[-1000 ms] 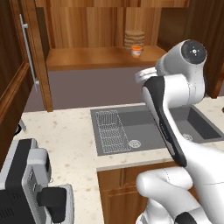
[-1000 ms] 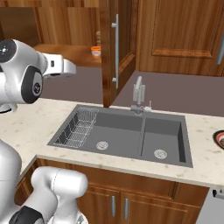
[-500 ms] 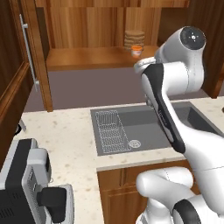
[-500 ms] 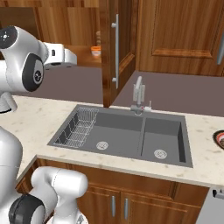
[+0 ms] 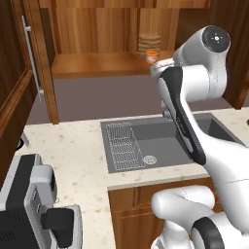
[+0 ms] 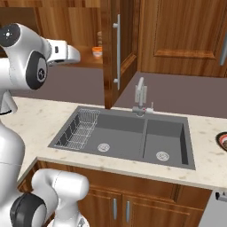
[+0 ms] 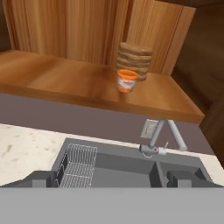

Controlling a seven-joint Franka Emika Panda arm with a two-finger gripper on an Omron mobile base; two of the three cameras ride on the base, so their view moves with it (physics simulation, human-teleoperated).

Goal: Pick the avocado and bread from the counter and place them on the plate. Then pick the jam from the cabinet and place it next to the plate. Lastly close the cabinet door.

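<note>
The cabinet (image 5: 97,44) stands open above the sink (image 6: 128,137), its wooden shelf (image 7: 65,83) ahead of the jaws and higher than them. On that shelf sits the jam (image 7: 127,81), a small upright orange-lidded jar, straight ahead and slightly above the gripper (image 7: 113,178), well apart from it, with a brown stack (image 7: 134,60) just behind. The jaws stand wide apart, holding nothing; the reach looks to be forward and up.

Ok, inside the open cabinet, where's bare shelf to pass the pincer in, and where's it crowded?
The cabinet shelf is bare wood from its left end up to the jam. It is crowded at the right end: the jam stands just in front of a brown stack, near the cabinet's right wall. The pincer is open, over the sink.
</note>
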